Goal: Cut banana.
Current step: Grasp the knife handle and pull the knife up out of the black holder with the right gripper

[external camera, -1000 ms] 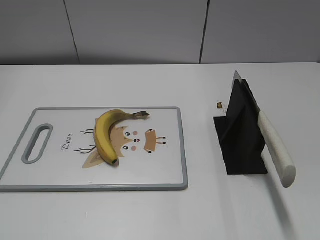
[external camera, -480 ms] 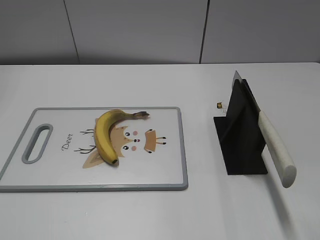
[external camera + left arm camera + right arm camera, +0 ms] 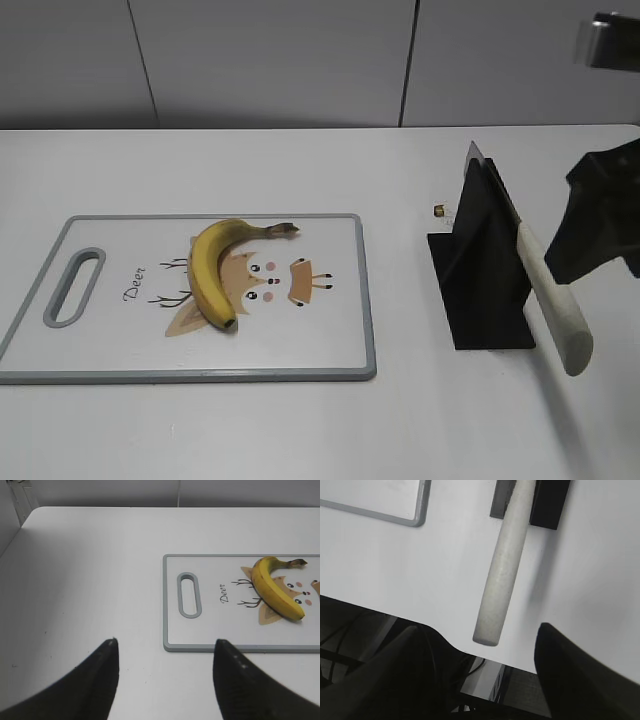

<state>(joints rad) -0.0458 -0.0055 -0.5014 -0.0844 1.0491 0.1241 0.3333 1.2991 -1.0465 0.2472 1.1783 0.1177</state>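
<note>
banana: a curved yellow banana with a dark stem (image 3: pixel 218 268) lies on its side on the white rectangular cutting board with a grey rim (image 3: pixel 120 372), over the printed cartoon deer, stem tip toward the board's far edge. the left wrist view shows the banana at (image 3: pixel 275 586) and the board at (image 3: pixel 170 605).
board: it lies flat on the white table (image 3: pixel 300 430); a grey slotted handle hole (image 3: pixel 75 286) sits at its left end, with the word "deer" printed beside it.
knife: a large knife with a cream-white handle (image 3: pixel 556 303) rests tilted in a black angled knife stand (image 3: pixel 480 275), well to the right of the board; the handle sticks out toward the table's near edge. in the right wrist view the handle (image 3: pixel 503 570) runs down the frame from the stand (image 3: pixel 550 502).
left gripper: the black left gripper (image 3: pixel 165 672) hangs above bare table just off the board's handle end, its fingers spread wide with nothing between them.
right gripper: the black right gripper (image 3: pixel 475 672) hovers over the knife handle's butt end, fingers wide apart on either side of it, holding nothing. in the exterior view its dark body (image 3: pixel 600 225) shows at the right edge, just beside the handle.
small item: a tiny brown speck (image 3: pixel 438 210) lies on the table just left of the stand; what it is cannot be told.
</note>
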